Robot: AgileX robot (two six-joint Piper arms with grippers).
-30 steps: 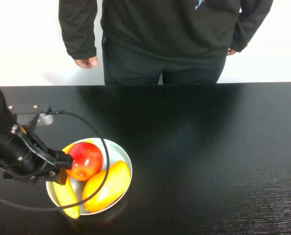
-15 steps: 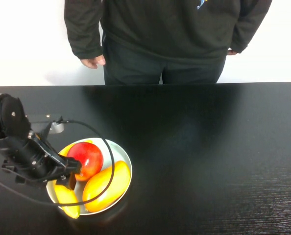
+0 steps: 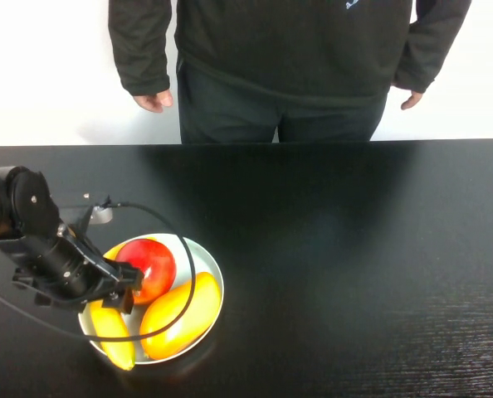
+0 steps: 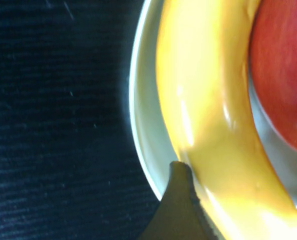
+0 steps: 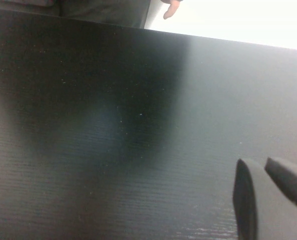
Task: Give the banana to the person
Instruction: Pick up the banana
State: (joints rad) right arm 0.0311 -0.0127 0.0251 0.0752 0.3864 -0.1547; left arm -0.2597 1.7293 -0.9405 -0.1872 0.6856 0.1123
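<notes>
The banana lies in a white bowl at the table's front left, beside a red apple. My left gripper is down on the banana's middle. In the left wrist view the banana runs down the middle of the frame and one dark finger presses against its side; the other finger is out of view. The banana still rests in the bowl. The person stands behind the far edge, hands down at the sides. My right gripper is shut and empty above bare table, out of the high view.
A plump yellow-orange fruit lies in the bowl to the right of the banana. A black cable loops over the bowl. The black table stretches to the right. The person's hand shows in the right wrist view.
My left gripper has moved down and slightly to the right, onto the banana. The person's right-side hand has come out from behind the back to hang at the side.
</notes>
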